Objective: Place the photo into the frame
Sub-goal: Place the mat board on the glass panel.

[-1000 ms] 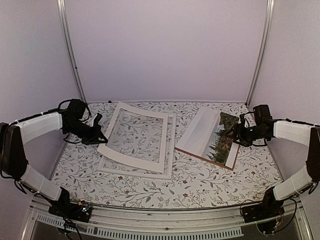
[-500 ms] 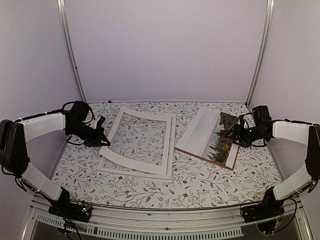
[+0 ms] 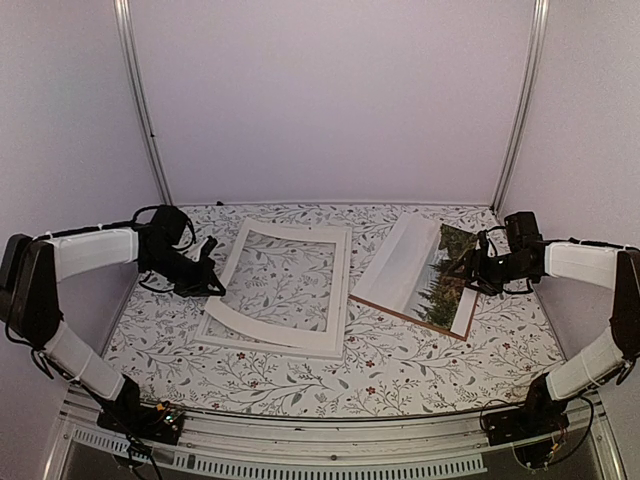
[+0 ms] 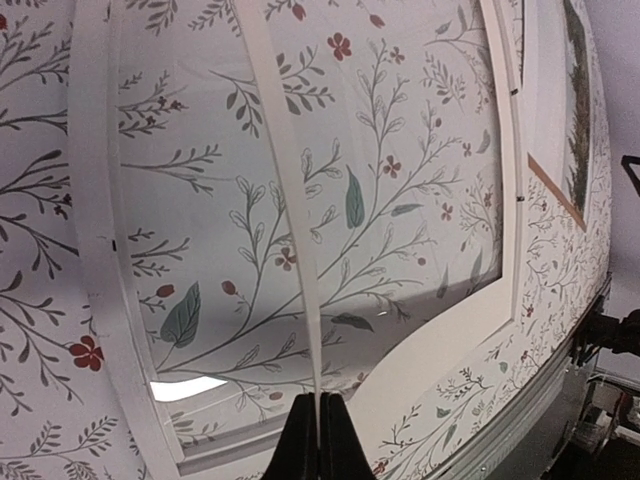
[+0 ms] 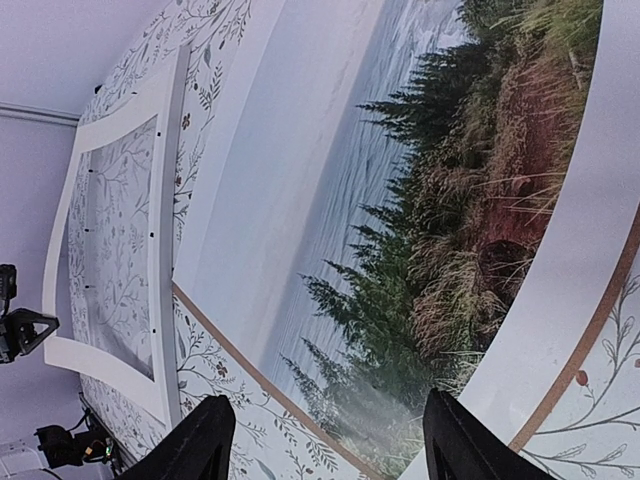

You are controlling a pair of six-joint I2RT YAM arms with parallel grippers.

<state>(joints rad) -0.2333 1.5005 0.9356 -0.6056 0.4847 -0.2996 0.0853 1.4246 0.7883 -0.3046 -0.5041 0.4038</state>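
Pinching a thin white edge, the left gripper (image 4: 320, 402) has its jaws clamped together on the white mat (image 3: 262, 325), a flexible open border whose side toward the table's left edge is lifted. The mat's near strip sags in a curve. In the left wrist view the held edge shows as a narrow line running up from the fingertips. Under the mat the frame (image 4: 95, 150) lies flat on the floral table (image 3: 420, 370), left of the middle, with small dark tabs along its inner rim and the leaf pattern showing through its opening. The photo (image 3: 425, 280) lies picture side up toward the right edge of the table, nearer the far right corner. It rests on the brown backing panel (image 5: 240, 350), which shows as a narrow strip along the photo's near side. The photo's end toward the right edge appears to curl upward. The right gripper (image 5: 328, 400) hangs at that end with its jaws wide apart, one finger on each side of the wrist view and the dark trees between them. Whether either finger touches the sheet cannot be told. Photo and frame lie apart, with bare tabletop between them.
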